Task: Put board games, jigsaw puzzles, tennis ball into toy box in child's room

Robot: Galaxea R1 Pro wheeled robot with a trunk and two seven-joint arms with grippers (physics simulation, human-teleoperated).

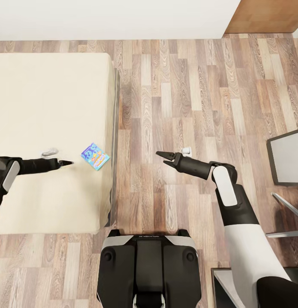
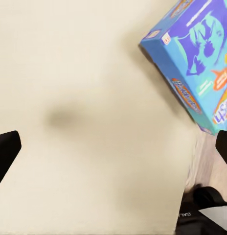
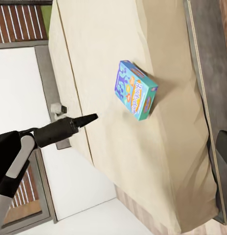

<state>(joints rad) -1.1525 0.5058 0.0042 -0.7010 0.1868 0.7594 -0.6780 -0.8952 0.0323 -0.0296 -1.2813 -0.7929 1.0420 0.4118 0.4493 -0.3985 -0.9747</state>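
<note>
Head view, from the left: the left tool (image 1: 65, 163) hangs over the bed (image 1: 46, 107), its fingers drawn to one dark point there; the left wrist view shows dark finger tips at opposite edges of the frame, so I read it as released and holding nothing. Just beside it, nearer the mattress edge, lies the small blue board game (image 1: 95, 156), flat on the beige cover and apart from the tool.

The box looks like light printed card: stiff enough to keep its shape, with smooth faces that could slip under a shallow pinch. My judgement is that the best hold is across its thin sides, fingers spanning the short width, since it lies flat and the soft mattress should give a little under a descending fingertip. Its long axis runs diagonally, from the upper left of the head view down towards the mattress edge at lower right, so the wrist would need turning to square up.

Further right, over the wood floor (image 1: 174, 94), the right tool (image 1: 165, 157) is spread wide and empty, pointing back towards the bed.
</note>
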